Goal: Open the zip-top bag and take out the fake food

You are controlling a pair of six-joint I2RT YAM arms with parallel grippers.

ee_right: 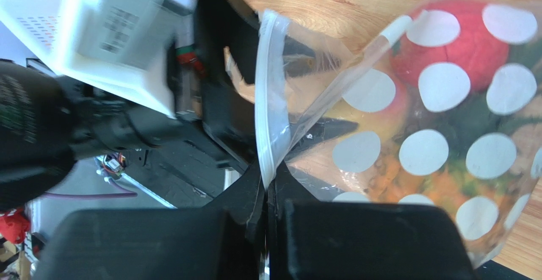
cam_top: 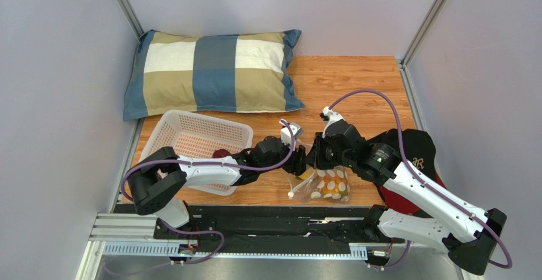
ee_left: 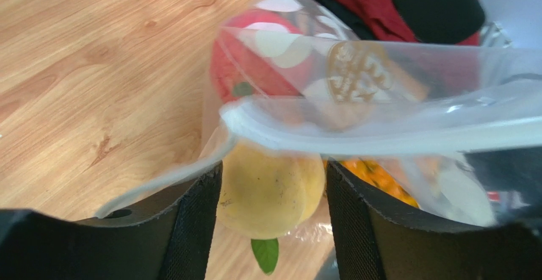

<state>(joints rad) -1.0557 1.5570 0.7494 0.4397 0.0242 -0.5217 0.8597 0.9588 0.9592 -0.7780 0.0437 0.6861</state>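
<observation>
While the right gripper (ee_right: 267,188) clamps its jaws on the zip-top bag (cam_top: 326,186) at 6 o'clock on the desk (cam_top: 356,89), the left gripper (ee_left: 272,181) — entering from 8 o'clock — straddles the yellow fruit (ee_left: 270,197); whether it grips, I cannot tell.

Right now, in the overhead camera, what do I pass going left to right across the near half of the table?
white perforated basket → zip-top bag → black and red cap
</observation>
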